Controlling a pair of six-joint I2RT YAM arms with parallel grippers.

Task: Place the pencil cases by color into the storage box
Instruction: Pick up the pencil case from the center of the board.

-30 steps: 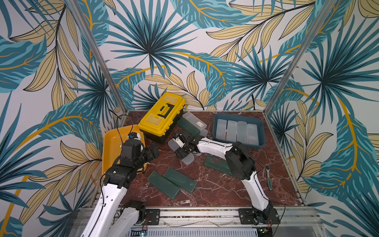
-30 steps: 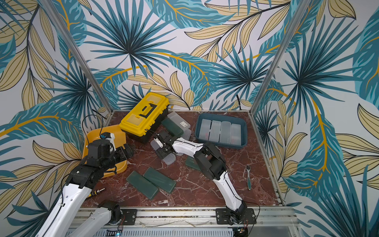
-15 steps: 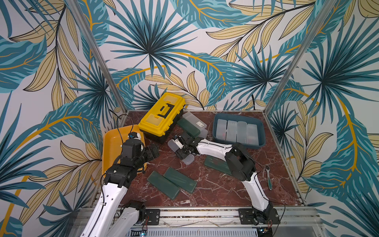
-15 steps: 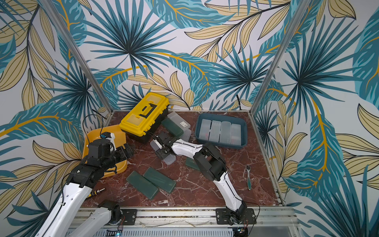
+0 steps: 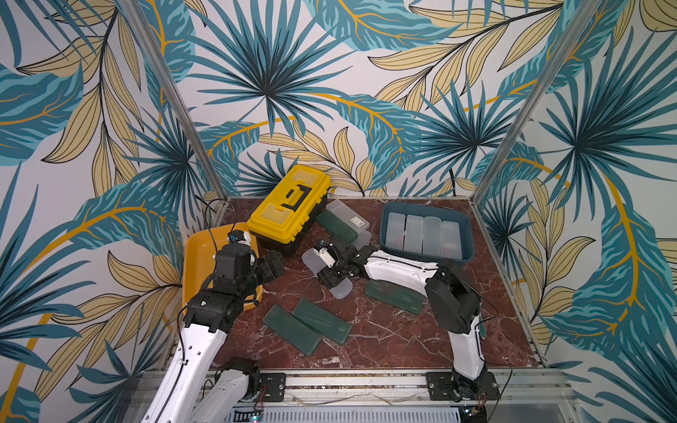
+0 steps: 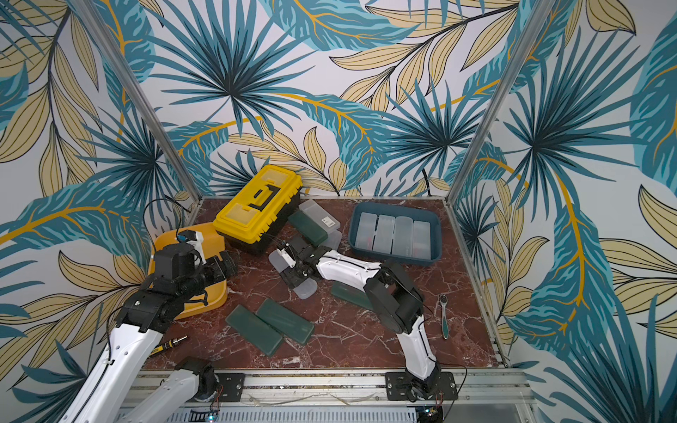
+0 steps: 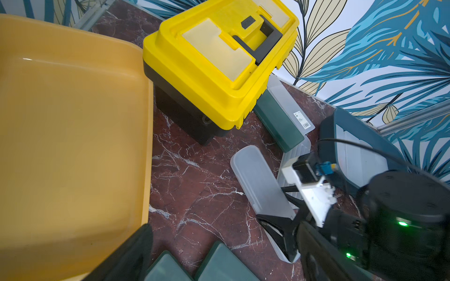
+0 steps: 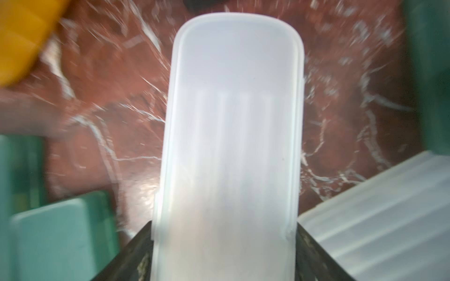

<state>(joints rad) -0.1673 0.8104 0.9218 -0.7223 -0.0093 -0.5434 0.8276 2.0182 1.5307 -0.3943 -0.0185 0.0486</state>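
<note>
A frosted white pencil case (image 5: 318, 260) (image 8: 231, 136) lies lengthwise between the fingers of my right gripper (image 5: 331, 274) (image 6: 297, 275) (image 8: 225, 255), which is shut on it mid-table. The blue storage box (image 5: 468, 234) (image 6: 436, 238) at the back right holds several white cases side by side. Two dark green cases (image 5: 291, 329) (image 5: 322, 320) lie at the front, a third (image 5: 394, 297) under the right arm. Another green case (image 5: 337, 225) and white ones (image 5: 348, 215) sit by the toolbox. My left gripper (image 5: 273, 264) hangs open and empty at the tray's edge.
A yellow-and-black toolbox (image 5: 289, 205) stands at the back, beside an orange-yellow tray (image 5: 199, 263) on the left. A ratchet wrench (image 6: 444, 315) lies near the right wall and a screwdriver (image 6: 170, 344) at the front left.
My right gripper's jaws have closed in on the white pencil case. The left arm has shifted slightly toward the back.
</note>
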